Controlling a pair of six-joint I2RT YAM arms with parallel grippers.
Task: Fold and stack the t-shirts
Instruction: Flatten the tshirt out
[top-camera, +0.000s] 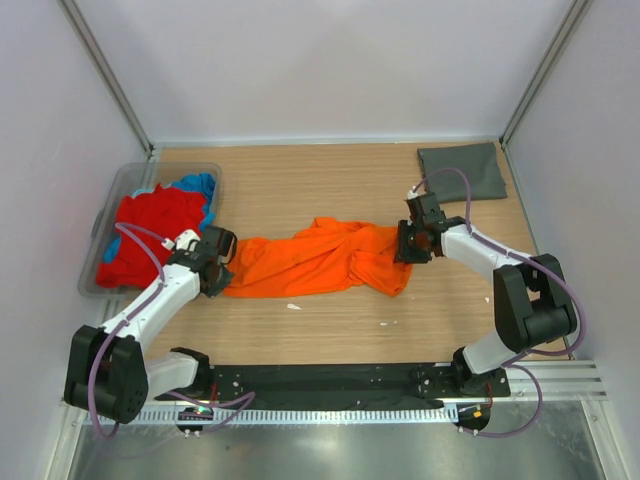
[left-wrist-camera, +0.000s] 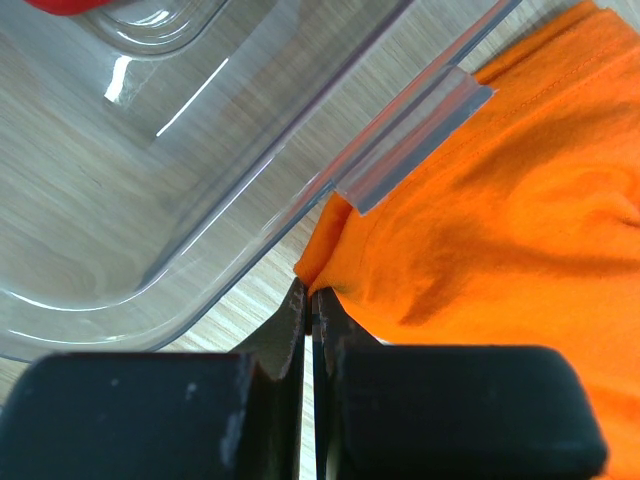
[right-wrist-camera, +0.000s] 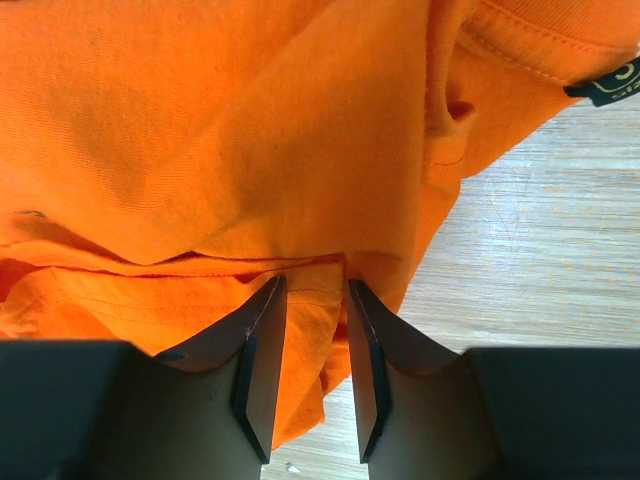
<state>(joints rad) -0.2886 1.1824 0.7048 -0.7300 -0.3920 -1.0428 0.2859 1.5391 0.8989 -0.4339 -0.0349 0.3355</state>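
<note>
An orange t-shirt (top-camera: 320, 258) lies crumpled and stretched sideways across the middle of the table. My left gripper (top-camera: 226, 272) is shut on its left corner, right beside the tub; the left wrist view shows the jaws (left-wrist-camera: 308, 295) pinched on the cloth's edge (left-wrist-camera: 500, 200). At the shirt's right end my right gripper (top-camera: 408, 243) has its jaws (right-wrist-camera: 315, 285) parted, with a loose fold of orange cloth (right-wrist-camera: 250, 130) hanging in the gap. A dark grey t-shirt (top-camera: 462, 172) lies folded at the back right. Red (top-camera: 150, 230) and blue (top-camera: 197, 185) t-shirts are heaped in the tub.
The clear plastic tub (top-camera: 108, 205) stands at the left edge, and its rim (left-wrist-camera: 410, 130) is close above my left fingers. White walls with metal posts close in the back and sides. Small white specks lie on the wood near the front.
</note>
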